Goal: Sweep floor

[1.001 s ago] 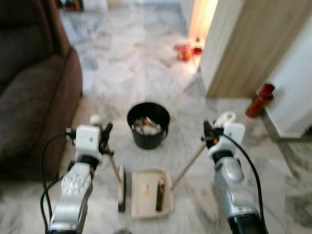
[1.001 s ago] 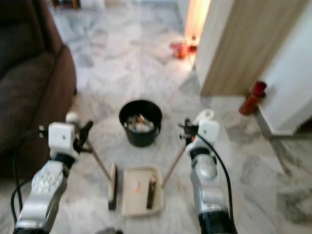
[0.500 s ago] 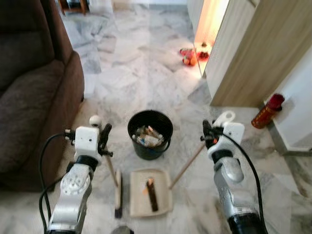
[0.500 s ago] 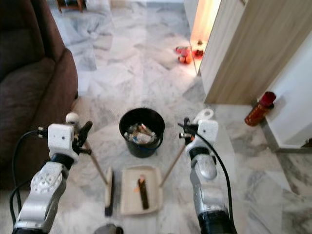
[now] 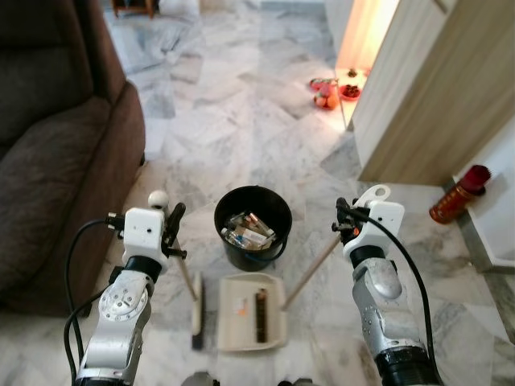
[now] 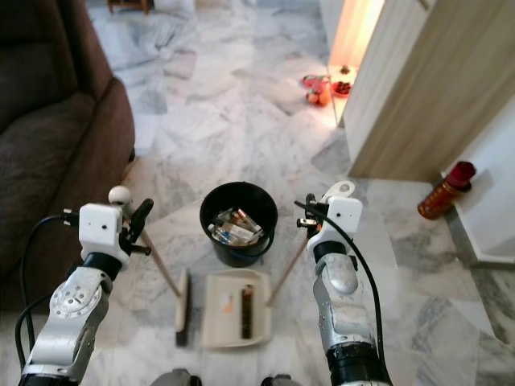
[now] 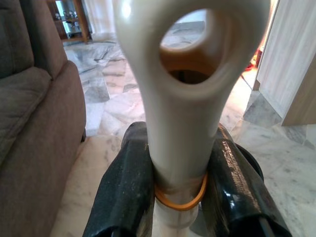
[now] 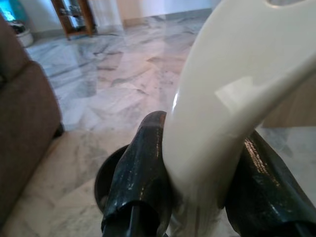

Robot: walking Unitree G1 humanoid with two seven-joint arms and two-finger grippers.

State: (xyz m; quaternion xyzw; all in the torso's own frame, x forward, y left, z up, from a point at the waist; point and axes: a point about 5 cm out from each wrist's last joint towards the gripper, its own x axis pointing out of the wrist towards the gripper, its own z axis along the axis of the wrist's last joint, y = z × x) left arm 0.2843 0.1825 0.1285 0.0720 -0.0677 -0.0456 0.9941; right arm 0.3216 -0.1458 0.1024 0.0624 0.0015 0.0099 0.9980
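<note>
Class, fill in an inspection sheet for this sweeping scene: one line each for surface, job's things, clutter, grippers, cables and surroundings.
Surface: grey-white marble floor.
Job's things: broom head on the floor left of the cream dustpan; dustpan lies just before the black bin, a dark stick-like piece and an orange scrap in it; bin holds rubbish.
Clutter: red-orange items by the lit doorway; red bottle at the wall.
Grippers: left gripper shut on the broom's handle; right gripper shut on the dustpan's handle.
Cables: black cables loop along both arms.
Surroundings: brown sofa at left; wooden panel at right.
</note>
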